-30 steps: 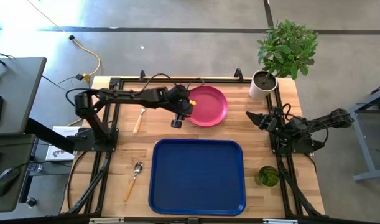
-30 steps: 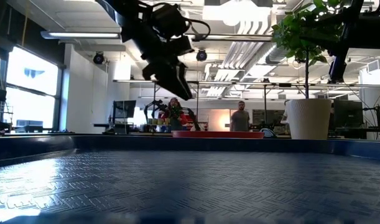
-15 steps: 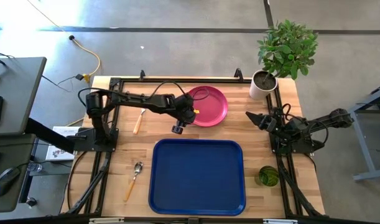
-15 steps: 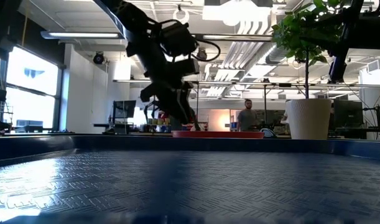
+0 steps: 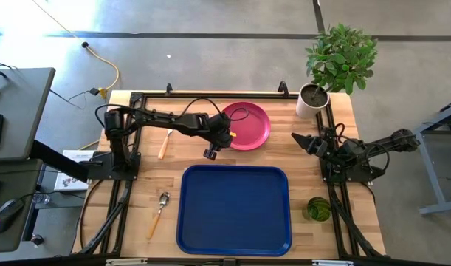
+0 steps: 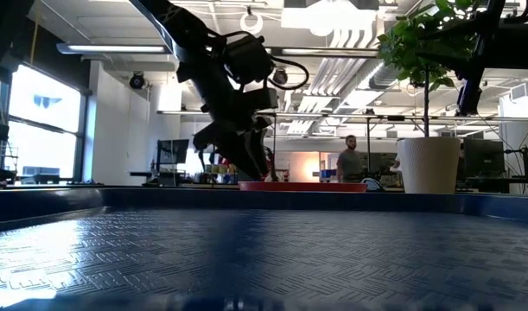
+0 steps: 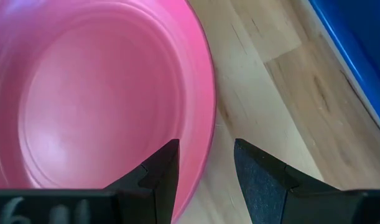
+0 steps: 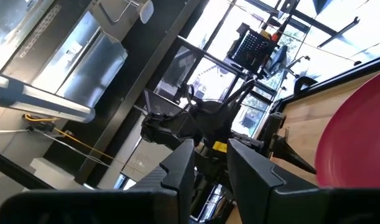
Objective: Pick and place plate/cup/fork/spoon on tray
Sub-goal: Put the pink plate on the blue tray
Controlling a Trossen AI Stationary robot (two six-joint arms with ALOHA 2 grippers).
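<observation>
Table: a wooden work surface with both dark arms over it; a potted plant stands at the far right corner.
Tray: large, dark blue, lying in the near middle of the table with nothing on it.
Plate: pink and round, flat on the wood beyond the tray's far edge and apart from it.
Left arm: stretched from its base on the left across the table, wrist bent down toward the plate's left rim.
Left gripper: low at that rim; in the wrist view the fingers stand a little apart with the plate's edge in the gap, one over the pink surface, one over bare wood, gripping nothing.
Right gripper: waiting at the right side, near the plant; its fingers are a little apart and hold nothing.
Cup: green, at the near right, just beside the tray.
Fork: on the wood left of the plate.
Spoon: left of the tray.
Risk: the rim is thin and shallow, so a pinch that bites too little of it may let the plate slip or tilt as it lifts; the outer finger may also scrape the wood.
</observation>
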